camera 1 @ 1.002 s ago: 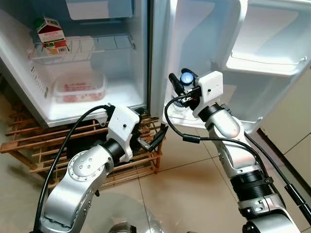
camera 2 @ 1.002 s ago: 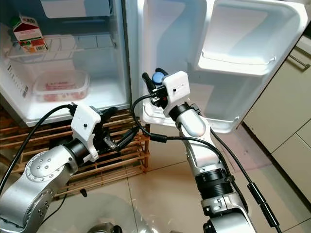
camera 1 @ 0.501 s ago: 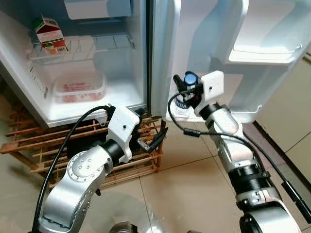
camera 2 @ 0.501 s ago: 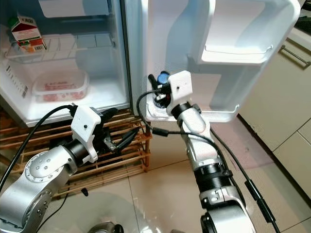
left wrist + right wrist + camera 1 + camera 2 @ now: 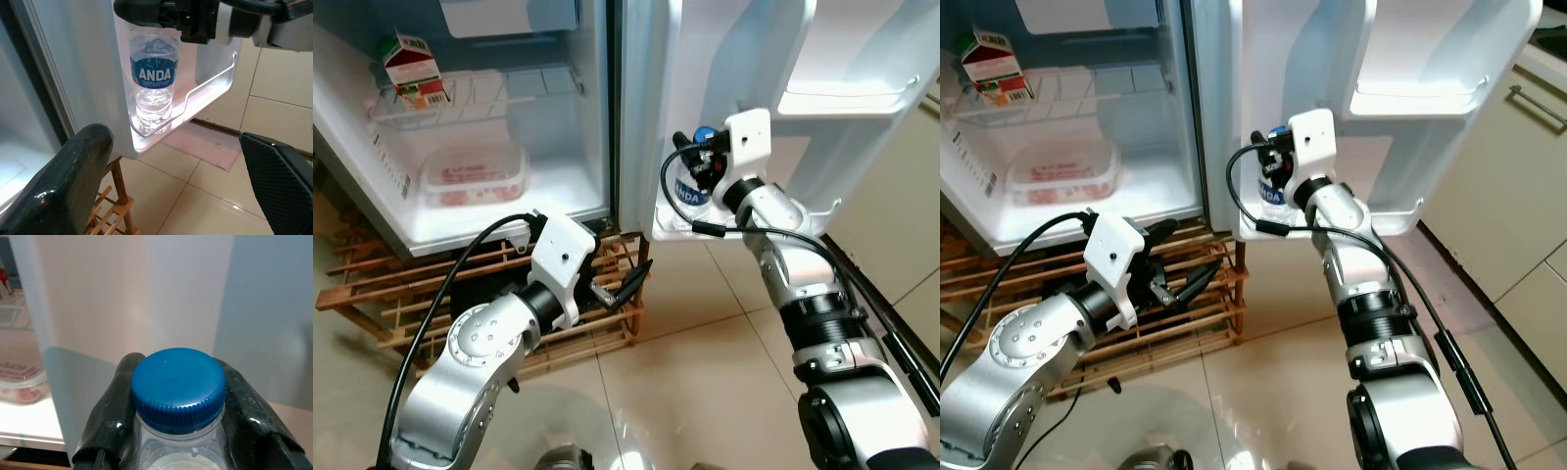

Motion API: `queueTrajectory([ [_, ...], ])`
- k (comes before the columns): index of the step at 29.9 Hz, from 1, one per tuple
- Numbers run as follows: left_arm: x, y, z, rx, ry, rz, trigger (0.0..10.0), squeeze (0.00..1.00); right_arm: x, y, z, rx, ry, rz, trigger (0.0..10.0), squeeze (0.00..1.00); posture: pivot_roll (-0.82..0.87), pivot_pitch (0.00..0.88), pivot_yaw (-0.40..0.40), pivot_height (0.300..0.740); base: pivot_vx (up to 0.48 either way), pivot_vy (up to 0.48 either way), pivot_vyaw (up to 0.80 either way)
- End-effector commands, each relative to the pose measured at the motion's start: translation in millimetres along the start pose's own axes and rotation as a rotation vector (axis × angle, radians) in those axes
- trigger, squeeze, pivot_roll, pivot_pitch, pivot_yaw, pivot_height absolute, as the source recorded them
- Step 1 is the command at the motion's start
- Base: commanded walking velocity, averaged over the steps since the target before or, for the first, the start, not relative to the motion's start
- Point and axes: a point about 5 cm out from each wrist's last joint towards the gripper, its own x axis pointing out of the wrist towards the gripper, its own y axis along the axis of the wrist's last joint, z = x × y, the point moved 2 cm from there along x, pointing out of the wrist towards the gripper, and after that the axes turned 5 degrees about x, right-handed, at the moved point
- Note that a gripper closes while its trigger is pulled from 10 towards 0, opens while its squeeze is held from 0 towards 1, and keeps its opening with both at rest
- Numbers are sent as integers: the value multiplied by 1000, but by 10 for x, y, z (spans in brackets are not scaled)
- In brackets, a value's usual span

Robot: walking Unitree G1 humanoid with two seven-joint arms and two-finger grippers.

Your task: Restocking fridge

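Fridge (image 5: 558, 186) open, door (image 5: 744, 59) swung wide. Right gripper (image 5: 178, 426) clamped on the neck of a water bottle (image 5: 154, 81), one black finger each side just under the blue cap (image 5: 178, 382). Bottle upright in the lowest door shelf (image 5: 210, 90), at its hinge-side end, base on the shelf floor behind the rail. Left gripper (image 5: 622, 279) low, in front of the wooden rack (image 5: 372, 294) under the fridge, fingers spread, holding nothing. Inside: milk carton (image 5: 411, 69) on the wire shelf (image 5: 509, 93), left end; plastic food box (image 5: 475, 176) on the fridge floor.
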Motion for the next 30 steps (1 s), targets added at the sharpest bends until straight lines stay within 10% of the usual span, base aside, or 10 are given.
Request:
queueTrajectory([
  [1,13,-1,19,1,-18,-5,10000,0,18,31,83,25,-16,-1,10000,0,31,58,19,740,0,0,0],
  [10,24,11,31,14,-17,0,10000,0,127,155,196,177,-6,52,10000,71,31,58,13,740,0,0,0],
  [11,26,13,32,16,-18,0,10000,0,132,163,206,194,-9,58,10000,890,33,58,14,740,0,0,0],
  [13,30,17,34,19,-20,1,10000,0,145,170,220,221,-7,67,10000,1000,33,58,16,740,0,0,0],
  [29,67,53,4,28,-29,19,10000,0,132,484,228,174,57,204,10000,1000,24,24,19,740,0,0,0],
  [30,70,55,3,29,-29,21,10000,0,117,505,206,106,67,203,10000,502,24,22,19,740,0,0,0],
])
